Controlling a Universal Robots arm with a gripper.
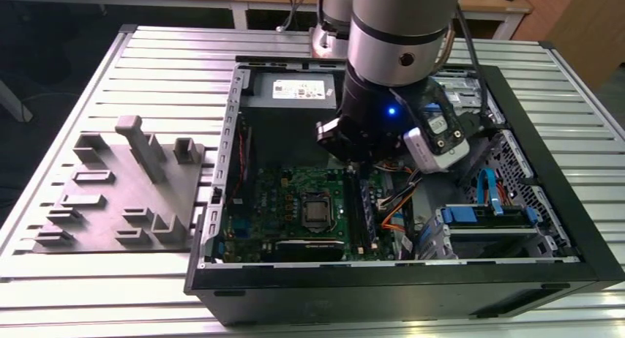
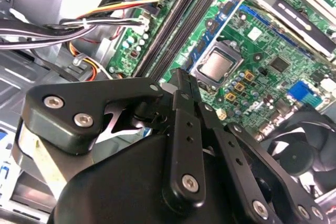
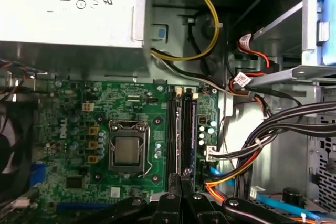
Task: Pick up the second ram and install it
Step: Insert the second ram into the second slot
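Reading this as the seating stage of the install: the black linkage gripper (image 2: 181,77) hangs low inside the open black computer case (image 1: 391,278), tips right over the long black memory slots (image 2: 170,27) of the green motherboard (image 3: 68,108). Its fingers (image 2: 188,129) are drawn together, with no gap I can see. Whether they nip a board edge I cannot tell. The second ram (image 2: 224,22), a thin blue-green stick with dark chips, stands on edge along the slot bank. In the second wrist view it lies between the black slots and the square metal processor socket (image 3: 127,148), near end pointing at the fingertips. Seated or only lined up, I can't judge from here. My judgement is that the next move calls for a straight, square push along the slot line, no twist, end latches free. Room is tight on the cable side, where the bundle of black, orange and red wires (image 3: 273,129) lies just beside the slots. The socket side is low and open. The grey power-supply box (image 1: 288,89) bounds one end of the slots, well apart from the tips. A grey moulded parts tray (image 1: 127,184) sits outside the case on the exterior view's left.
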